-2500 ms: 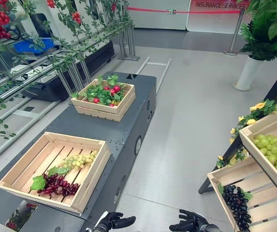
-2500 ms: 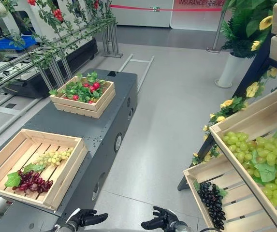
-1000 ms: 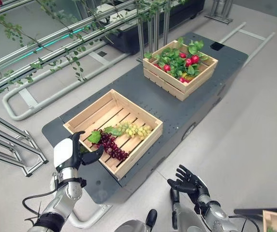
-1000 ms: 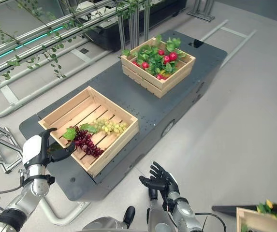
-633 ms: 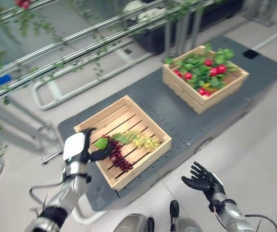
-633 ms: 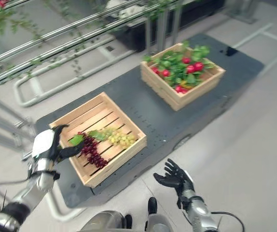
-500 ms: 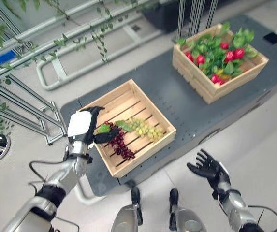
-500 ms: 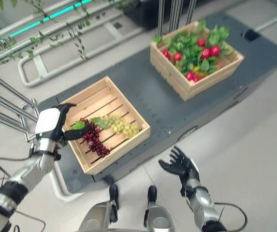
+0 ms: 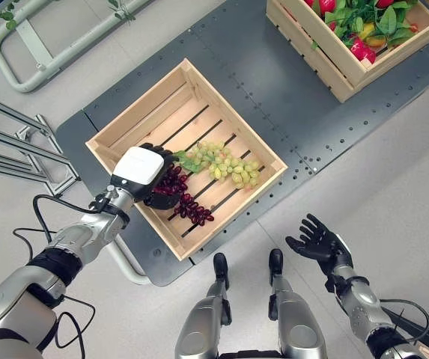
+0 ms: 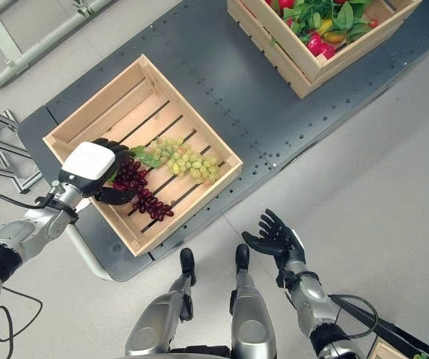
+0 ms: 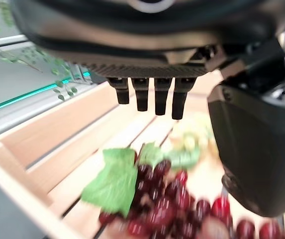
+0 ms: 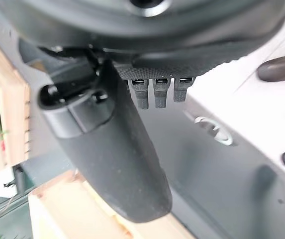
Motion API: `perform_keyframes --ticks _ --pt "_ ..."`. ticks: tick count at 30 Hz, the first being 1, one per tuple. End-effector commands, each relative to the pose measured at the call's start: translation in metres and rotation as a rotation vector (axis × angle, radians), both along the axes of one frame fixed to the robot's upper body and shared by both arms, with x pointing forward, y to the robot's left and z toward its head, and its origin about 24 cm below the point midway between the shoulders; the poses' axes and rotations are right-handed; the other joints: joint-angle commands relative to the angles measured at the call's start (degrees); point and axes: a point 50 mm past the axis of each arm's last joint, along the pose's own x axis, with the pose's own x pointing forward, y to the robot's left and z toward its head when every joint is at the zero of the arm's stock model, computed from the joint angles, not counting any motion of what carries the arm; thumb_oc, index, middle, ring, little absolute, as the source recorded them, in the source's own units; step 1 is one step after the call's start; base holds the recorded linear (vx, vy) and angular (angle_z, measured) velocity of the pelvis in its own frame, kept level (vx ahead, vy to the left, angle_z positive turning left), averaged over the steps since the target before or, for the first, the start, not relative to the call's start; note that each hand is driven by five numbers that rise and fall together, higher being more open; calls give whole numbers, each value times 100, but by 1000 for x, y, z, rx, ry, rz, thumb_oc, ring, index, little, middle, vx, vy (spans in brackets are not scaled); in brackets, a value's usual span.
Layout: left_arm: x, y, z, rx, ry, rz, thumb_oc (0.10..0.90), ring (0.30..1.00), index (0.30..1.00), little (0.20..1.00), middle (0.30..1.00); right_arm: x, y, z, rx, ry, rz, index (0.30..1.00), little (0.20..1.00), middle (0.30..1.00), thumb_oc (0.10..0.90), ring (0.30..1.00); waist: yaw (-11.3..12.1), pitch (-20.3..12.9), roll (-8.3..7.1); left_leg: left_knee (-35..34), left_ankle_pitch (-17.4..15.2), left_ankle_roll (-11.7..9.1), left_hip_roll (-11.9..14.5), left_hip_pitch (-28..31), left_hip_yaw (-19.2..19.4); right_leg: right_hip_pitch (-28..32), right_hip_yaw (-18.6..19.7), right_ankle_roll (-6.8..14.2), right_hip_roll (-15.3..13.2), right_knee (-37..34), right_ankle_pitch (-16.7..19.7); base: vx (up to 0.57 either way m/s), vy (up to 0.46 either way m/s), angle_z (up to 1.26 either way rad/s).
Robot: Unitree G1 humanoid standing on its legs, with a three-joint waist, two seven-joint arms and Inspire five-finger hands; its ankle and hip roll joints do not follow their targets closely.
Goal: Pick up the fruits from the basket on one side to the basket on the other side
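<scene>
A wooden crate (image 9: 162, 120) on the grey platform (image 9: 274, 112) holds a bunch of purple grapes (image 9: 193, 211) and a bunch of green grapes (image 9: 229, 166). My left hand (image 9: 141, 170), with a white back cover, reaches in over the crate's near-left rim and hovers over the leafy end of the purple grapes (image 11: 167, 199). Its fingers (image 11: 154, 97) are straight and its thumb (image 11: 254, 144) stands beside the bunch, which lies on the slats. My right hand (image 9: 317, 243) is open, palm facing inward, over the floor beside the platform.
A second wooden crate (image 9: 334, 63) with red fruits (image 9: 362, 51) and green leaves stands further along the platform on the right. Metal rails (image 9: 19, 142) and a bent tube frame (image 9: 57, 56) run along the platform's left side. Grey floor lies to the right.
The camera has tilted down onto the crate. My left hand has moved from the crate's left rim in over the purple grapes. The right hand stays open in the air.
</scene>
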Motion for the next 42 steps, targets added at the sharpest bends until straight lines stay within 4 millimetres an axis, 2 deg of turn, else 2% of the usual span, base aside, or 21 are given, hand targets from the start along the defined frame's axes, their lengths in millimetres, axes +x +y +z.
perform_keyframes --ticks 1,5,7,12,14,18,23,26,33,37,42 --pt "20 8 60 143 -159 10 800 900 900 900 900 15 -16 34 -36 -155 -8 900 900 900 800 900 -46 -159 -179 956 -710 -220 47 -390 115 -436 -50 -130 -231 1137 -709 -98 20 9" --pt "29 9 79 246 -147 85 800 900 900 900 900 29 -18 49 -35 -194 -7 900 900 900 800 900 -26 96 -214 1569 -833 -237 81 -853 109 -828 -96 -174 -301 1719 -900 -99 17 6" --pt "30 6 89 283 -148 62 800 900 900 900 900 33 -19 53 -39 -195 -11 900 900 900 800 900 -7 166 -217 1732 -879 -226 92 -1036 79 -1008 -82 -187 -317 1916 -971 -57 6 9" --pt "30 -16 112 377 -128 -26 800 900 900 900 900 37 -16 59 -38 -210 -13 900 900 900 800 900 48 166 -207 1694 -851 -191 60 -1317 30 -1311 -88 -149 -317 1958 -942 -36 -1 5" --pt "30 -30 123 435 -168 -108 800 900 900 900 900 41 -14 63 -32 -227 -10 900 900 900 800 900 63 166 -226 1631 -825 -176 51 -1416 29 -1426 -100 -127 -303 1931 -911 -27 -7 6" --pt "34 -44 139 522 -190 -200 800 900 900 900 900 47 -13 68 -28 -249 -11 900 900 900 800 900 73 166 -261 1699 -806 -149 33 -1707 64 -1753 -148 -92 -304 2088 -897 -35 -19 6" --pt "42 -44 133 582 -106 -165 800 900 900 900 900 58 -9 77 -12 -270 -17 900 900 900 800 900 77 166 -338 2039 -863 -123 60 -2178 69 -2234 -148 -76 -327 2435 -925 -17 -18 7" --pt "46 -42 128 655 -120 -167 800 900 900 900 900 63 -9 81 -15 -275 -15 900 900 900 800 900 68 166 -370 2265 -928 -122 97 -2458 64 -2517 -133 -80 -336 2615 -951 0 -3 1" --pt "49 -38 126 657 -110 -147 800 900 900 900 900 70 -10 90 -14 -306 -32 900 900 900 800 900 71 166 -414 2554 -1011 -110 165 -2843 66 -2898 -119 -85 -336 2849 -990 -3 4 2" --pt "55 -18 113 675 21 40 800 900 900 900 900 77 -12 104 -3 -348 -44 900 900 900 800 900 71 166 -462 2789 -1062 -116 199 -3142 48 -3165 -109 -99 -338 3024 -1020 0 0 0" --pt "57 -8 104 704 28 150 800 900 900 900 900 83 -12 116 12 -379 -56 900 900 900 800 900 81 166 -513 2903 -1101 -124 220 -3340 41 -3356 -116 -111 -351 3113 -1034 0 0 0"
